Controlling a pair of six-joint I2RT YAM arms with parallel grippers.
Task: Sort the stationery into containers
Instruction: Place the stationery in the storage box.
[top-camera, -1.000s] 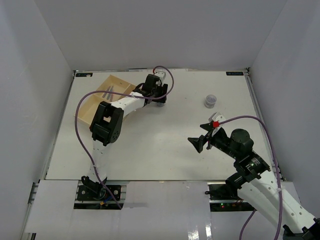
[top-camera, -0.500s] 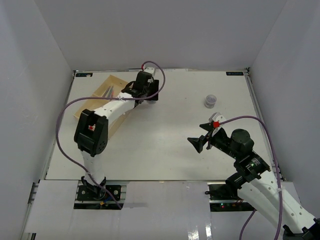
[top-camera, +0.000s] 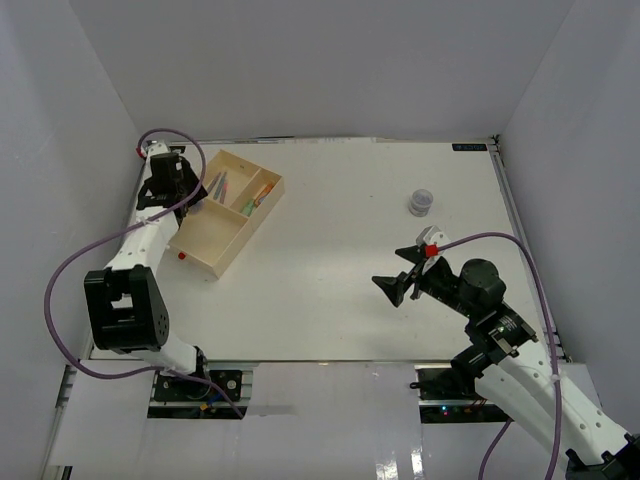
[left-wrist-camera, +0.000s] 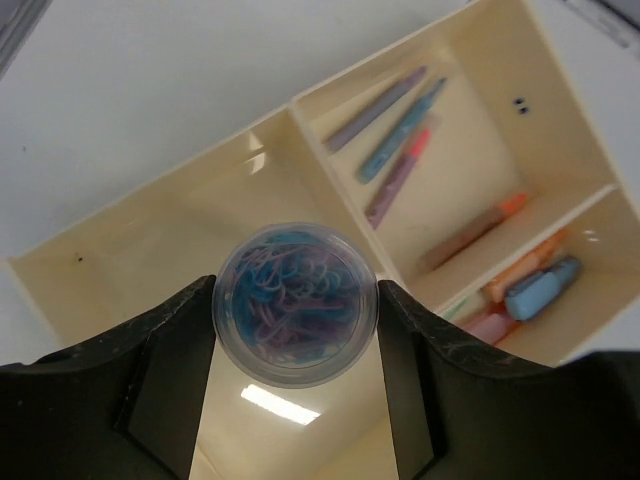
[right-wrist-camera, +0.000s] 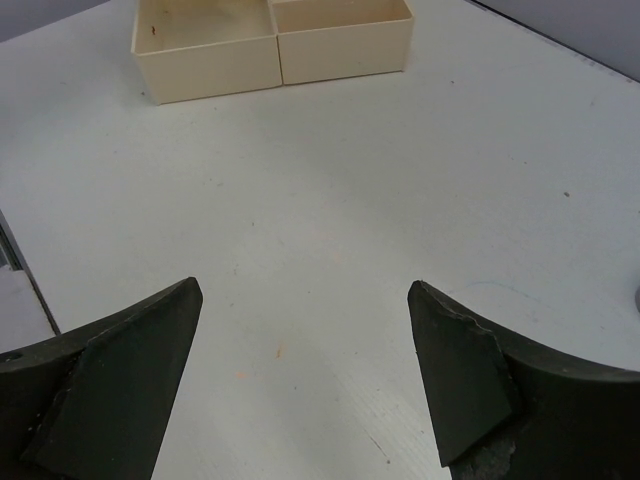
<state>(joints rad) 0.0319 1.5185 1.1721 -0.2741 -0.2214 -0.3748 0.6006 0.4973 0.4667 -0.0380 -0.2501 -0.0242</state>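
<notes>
1. Left gripper (left-wrist-camera: 295, 290) pinches the held jar (left-wrist-camera: 296, 305) by its sides, one finger on each flank. The jar is round and clear, with blue and purple clips inside.
2. Change: a second ago the left arm reached toward the back middle of the desk (top-camera: 320, 290). Half a second ago it was on its way left, and now it sits at the upper left of the top view, over the tray (top-camera: 215, 240).
3. In the left wrist view the held jar is over the tray's big bare compartment, lower left of the frame. Can't tell whether it touches the floor of the compartment.
4. The tray was partly covered by the arm before. Now its whole length shows in the top view.
5. The upper compartment in the left wrist view holds the pens: grey pen (left-wrist-camera: 375, 108), blue pen (left-wrist-camera: 405, 130), pink pen (left-wrist-camera: 398, 175) and orange pen (left-wrist-camera: 470, 230).
6. The right-hand slot holds the markers: orange marker (left-wrist-camera: 525, 265), blue marker (left-wrist-camera: 540, 290) and pink marker (left-wrist-camera: 490, 325), packed side by side.
7. The second jar (top-camera: 421, 202) stands alone on the desk, right of centre and well apart from the tray, in the same spot as in both earlier frames.
8. Right gripper (right-wrist-camera: 302, 290) is spread wide with nothing between its fingers, over bare desk. Its pose has not changed.
</notes>
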